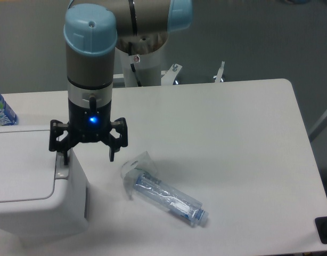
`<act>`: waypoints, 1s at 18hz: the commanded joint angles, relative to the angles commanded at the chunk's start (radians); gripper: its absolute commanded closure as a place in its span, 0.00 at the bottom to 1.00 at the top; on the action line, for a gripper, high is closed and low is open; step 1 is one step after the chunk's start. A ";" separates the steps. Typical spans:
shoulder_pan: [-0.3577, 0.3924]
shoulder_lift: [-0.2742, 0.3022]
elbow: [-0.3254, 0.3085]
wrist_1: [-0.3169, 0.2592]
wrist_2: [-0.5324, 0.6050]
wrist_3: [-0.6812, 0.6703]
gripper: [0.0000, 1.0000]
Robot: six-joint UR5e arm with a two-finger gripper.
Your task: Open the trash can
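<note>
The trash can (30,186) is a boxy white bin at the lower left, its flat lid down and a grey push-bar strip (61,169) along its right top edge. My gripper (88,158) hangs over that edge, pointing down, fingers spread wide and open with nothing held. The left fingertip (64,158) is right at the grey strip; contact cannot be told. The right fingertip (111,156) hangs beside the bin, above the table.
A crushed clear plastic bottle (163,194) lies on the white table (233,133) just right of the bin. Another bottle with a blue label (1,112) stands at the far left edge. The arm's base (145,64) rises behind the table.
</note>
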 joint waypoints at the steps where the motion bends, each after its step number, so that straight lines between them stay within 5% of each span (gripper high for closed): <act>1: 0.000 0.000 0.000 0.002 0.000 0.000 0.00; 10: 0.000 -0.002 0.026 0.005 0.000 0.014 0.00; 18: 0.112 0.009 0.091 0.114 0.148 0.049 0.00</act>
